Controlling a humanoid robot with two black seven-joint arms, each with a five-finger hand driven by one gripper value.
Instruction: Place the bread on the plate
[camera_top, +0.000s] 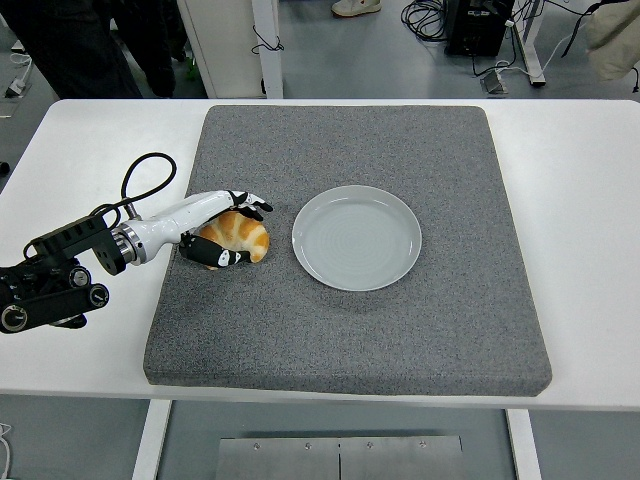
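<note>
Head view shows, at the far left, a black arm reaching in over the white tabletop (80, 150), with a black cable looping above its wrist. Its white-and-black left robot hand (226, 230) sits at the left part of a grey mat (350, 320) and is curled around the bread (238, 233), a golden croissant: the upper fingers (250, 201) bend over the top of the croissant while the thumb presses against its near side, so the hand is pinching the bread between them. The croissant rests on the mat, just left of the plate (357, 238) and apart from it. The round pale grey plate lies flat near the middle of the mat. Further right, the mat and tabletop carry nothing else.
</note>
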